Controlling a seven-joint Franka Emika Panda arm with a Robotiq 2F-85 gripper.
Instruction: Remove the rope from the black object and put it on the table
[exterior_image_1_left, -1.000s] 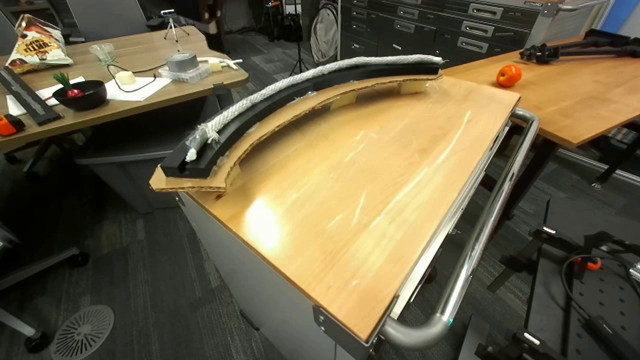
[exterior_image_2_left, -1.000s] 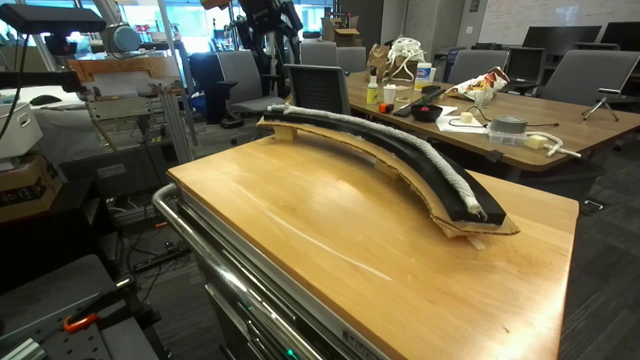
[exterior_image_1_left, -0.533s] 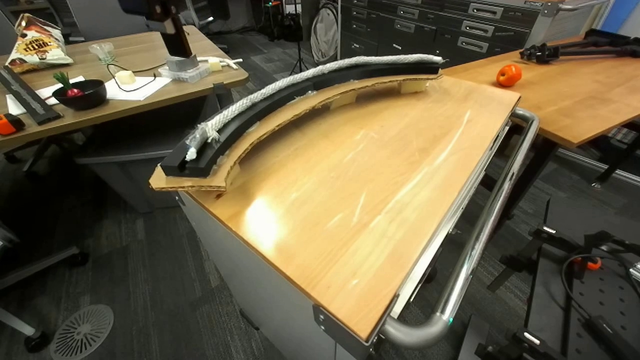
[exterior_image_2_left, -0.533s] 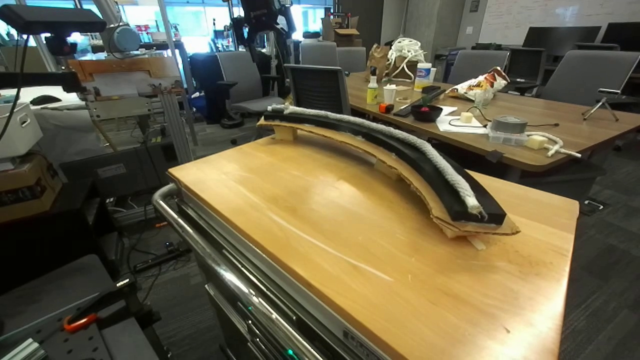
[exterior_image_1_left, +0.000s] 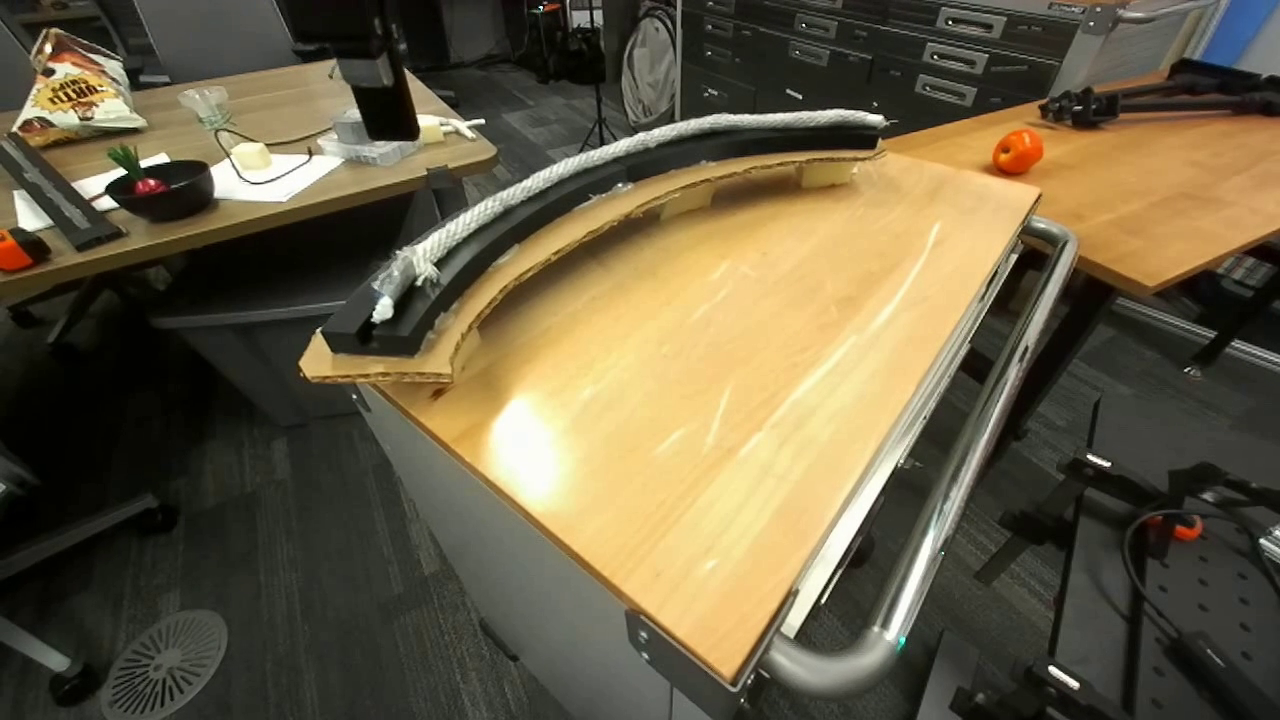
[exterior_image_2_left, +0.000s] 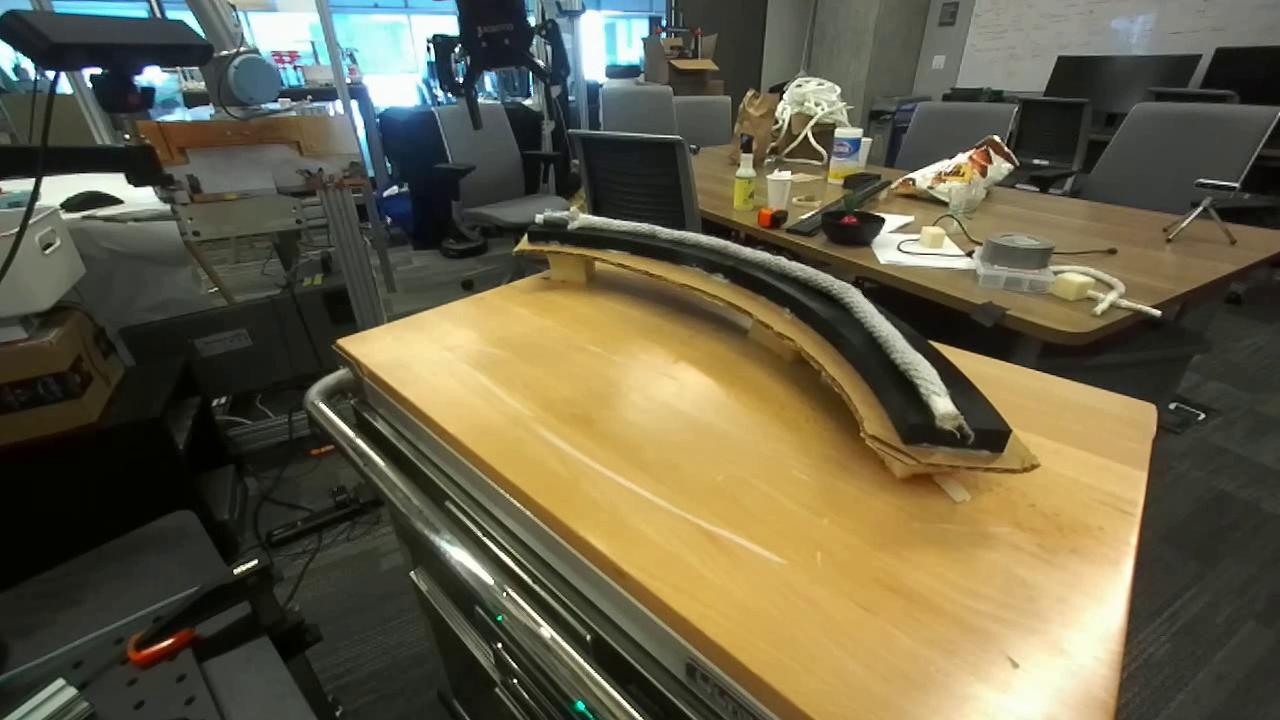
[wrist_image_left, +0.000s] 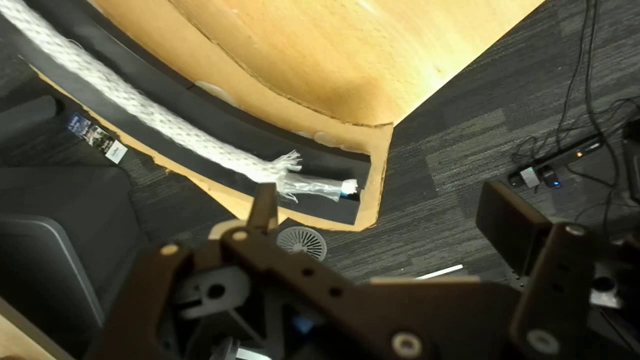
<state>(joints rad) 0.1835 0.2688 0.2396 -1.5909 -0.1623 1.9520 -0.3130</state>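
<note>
The white braided rope (exterior_image_1_left: 560, 174) lies along the top of the curved black object (exterior_image_1_left: 395, 335). The rope (exterior_image_2_left: 860, 312) and black object (exterior_image_2_left: 975, 425) also show in the other exterior view. In the wrist view, the rope's frayed end (wrist_image_left: 277, 172) is wrapped in clear tape near the black object's end (wrist_image_left: 325, 207). My gripper (wrist_image_left: 385, 207) is open and empty. Its left finger appears beside the rope end; its right finger is over the floor. In an exterior view, a finger (exterior_image_1_left: 388, 105) hangs behind and above the black object. The wooden table top (exterior_image_1_left: 700, 420) lies under it.
A cardboard base (exterior_image_1_left: 400, 372) on blocks carries the black object and overhangs the table edge. A metal handle (exterior_image_1_left: 960, 480) runs along the table side. Another table (exterior_image_1_left: 290, 95) behind holds a black bowl (exterior_image_1_left: 165, 190), chips bag (exterior_image_1_left: 80, 95) and tape roll (exterior_image_2_left: 1015, 250).
The gripper has moved level, further into view above the far side. In an exterior view it has shifted left and turned. The rope and black object have not moved.
</note>
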